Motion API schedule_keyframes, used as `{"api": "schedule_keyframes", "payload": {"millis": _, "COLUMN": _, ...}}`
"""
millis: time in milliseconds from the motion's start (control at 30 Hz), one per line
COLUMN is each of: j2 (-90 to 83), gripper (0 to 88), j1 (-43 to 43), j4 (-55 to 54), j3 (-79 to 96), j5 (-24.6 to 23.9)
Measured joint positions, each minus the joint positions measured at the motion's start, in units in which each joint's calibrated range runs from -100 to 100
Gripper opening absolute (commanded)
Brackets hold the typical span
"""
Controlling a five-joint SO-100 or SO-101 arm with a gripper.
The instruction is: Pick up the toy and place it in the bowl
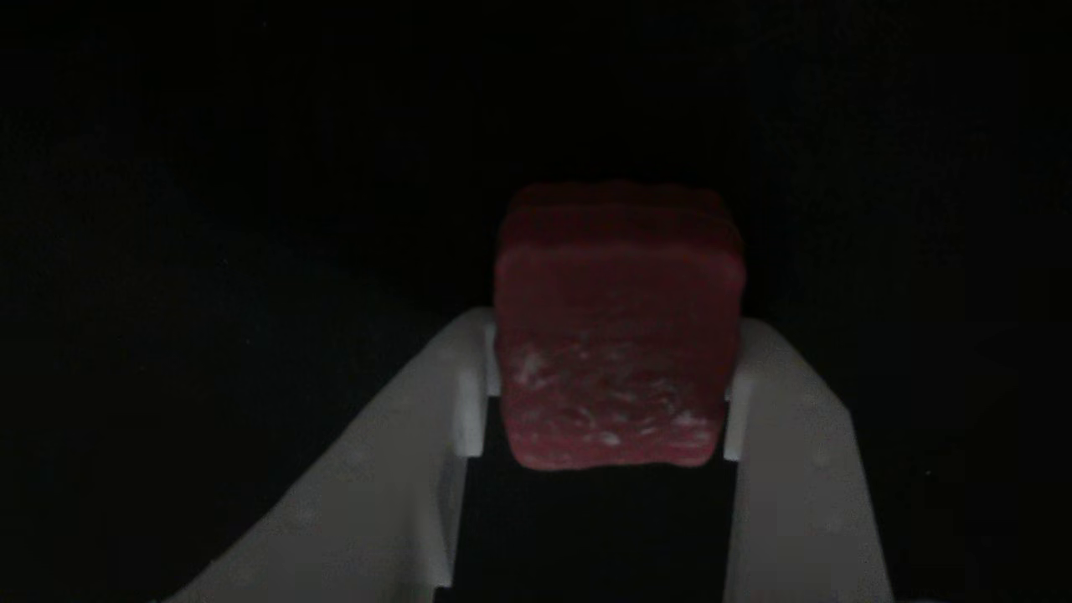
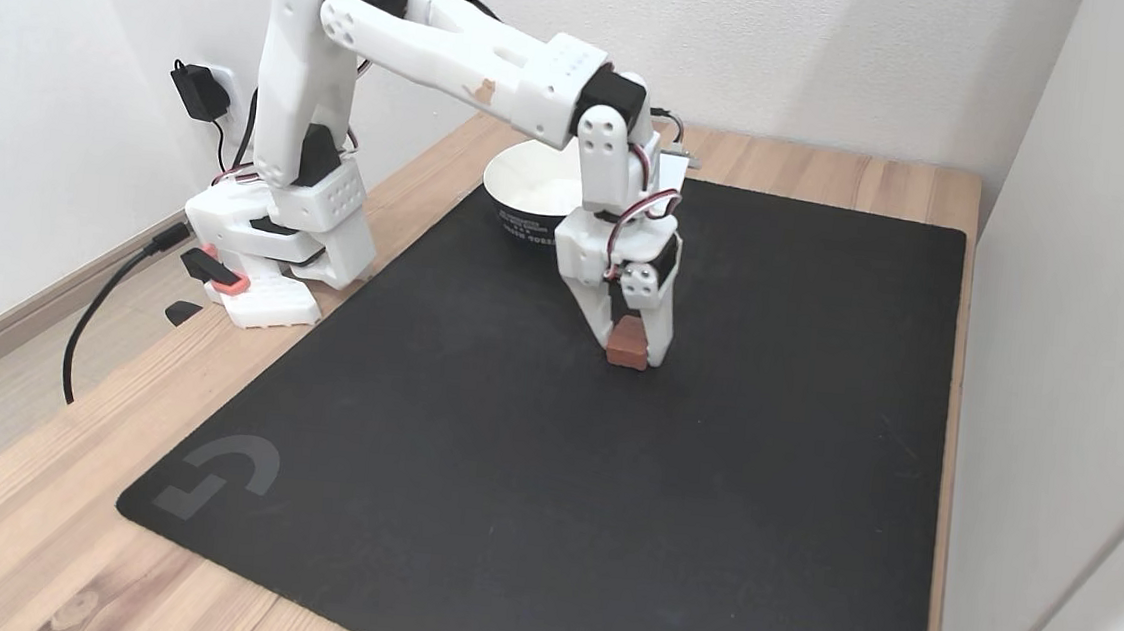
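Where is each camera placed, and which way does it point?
Other view: rides close behind the hand, looking along its white fingers at the toy.
Fixed view: stands high off the table's front, looking down at the black mat, bowl and whole arm.
Shared: the toy between the hand.

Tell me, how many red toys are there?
1. The toy sits on the black mat, between the fingers of the gripper, in front of the bowl. The arm could hide another behind it.
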Motion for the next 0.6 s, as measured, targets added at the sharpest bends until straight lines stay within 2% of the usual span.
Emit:
{"api": "schedule_keyframes", "payload": {"millis": 333, "j2": -1.83, "gripper": 2.3, "j1": -0.33, "j4": 0.17, "j3": 0.57, "j5": 0.10}}
{"api": "schedule_keyframes", "payload": {"millis": 600, "j2": -16.32, "gripper": 2.3, "j1": -6.74, "j4": 0.76, "j3": 1.98, "j5": 5.20}}
